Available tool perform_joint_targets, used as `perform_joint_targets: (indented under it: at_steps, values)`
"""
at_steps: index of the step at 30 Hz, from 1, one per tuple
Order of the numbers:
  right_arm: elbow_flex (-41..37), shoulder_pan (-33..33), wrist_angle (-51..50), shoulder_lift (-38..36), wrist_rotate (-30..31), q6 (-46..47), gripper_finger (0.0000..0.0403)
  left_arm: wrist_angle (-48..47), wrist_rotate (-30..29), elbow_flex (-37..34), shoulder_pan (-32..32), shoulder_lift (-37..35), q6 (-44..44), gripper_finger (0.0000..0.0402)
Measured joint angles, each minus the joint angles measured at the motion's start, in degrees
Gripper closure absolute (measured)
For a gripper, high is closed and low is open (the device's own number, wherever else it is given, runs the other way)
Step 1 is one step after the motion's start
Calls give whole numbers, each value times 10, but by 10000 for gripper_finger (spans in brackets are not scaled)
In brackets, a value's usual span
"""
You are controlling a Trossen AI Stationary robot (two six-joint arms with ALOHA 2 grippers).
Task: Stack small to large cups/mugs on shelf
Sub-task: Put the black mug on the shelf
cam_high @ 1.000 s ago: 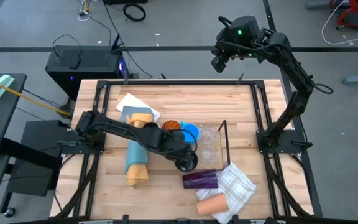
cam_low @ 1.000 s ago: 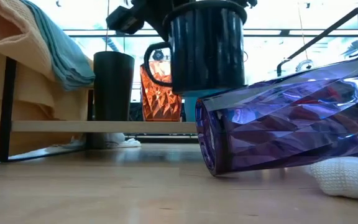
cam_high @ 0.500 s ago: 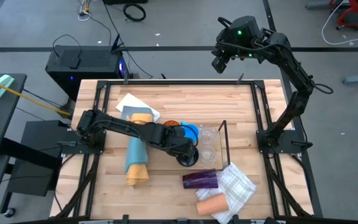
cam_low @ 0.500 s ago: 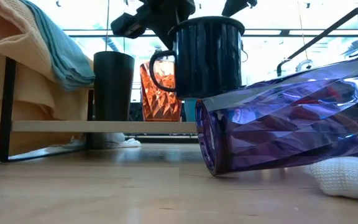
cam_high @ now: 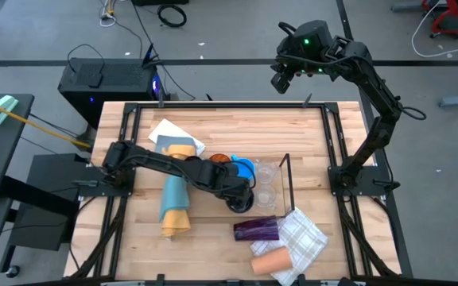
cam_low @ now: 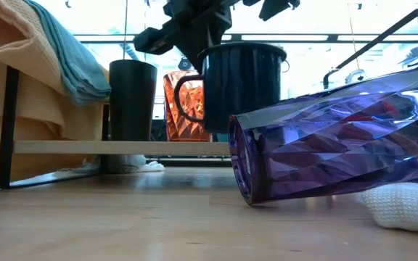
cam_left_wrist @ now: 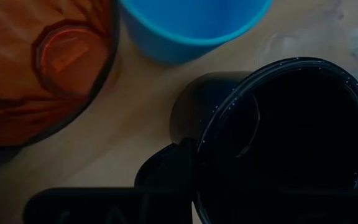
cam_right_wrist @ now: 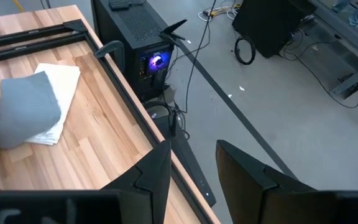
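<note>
Left gripper (cam_high: pixel 239 199), clamped on the dark mug (cam_low: pixel 242 76), has dropped lower behind the purple tumbler (cam_low: pixel 339 141), nearing set-down by the shelf (cam_high: pixel 287 184); right gripper (cam_right_wrist: pixel 191 165) idles open off-table.

Purple tumbler (cam_high: pixel 256 229) (on its side) blocks shelf (cam_high: pixel 286 176) front

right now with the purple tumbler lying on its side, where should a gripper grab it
Probably across the faceted body of the purple tumbler, coming straight down from above. It lies on its side on the table, base toward the rolled cloth, so a top-down pinch across the wall near mid-length looks clear; the checked cloth sits close to its open mouth.
</note>
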Motion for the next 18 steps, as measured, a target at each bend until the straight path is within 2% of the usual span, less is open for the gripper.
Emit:
perform_joint_targets:
  at_steps: [18]
  values:
    - [0,0,-1,0,0,0,268,9,1,0,2,10,17,377]
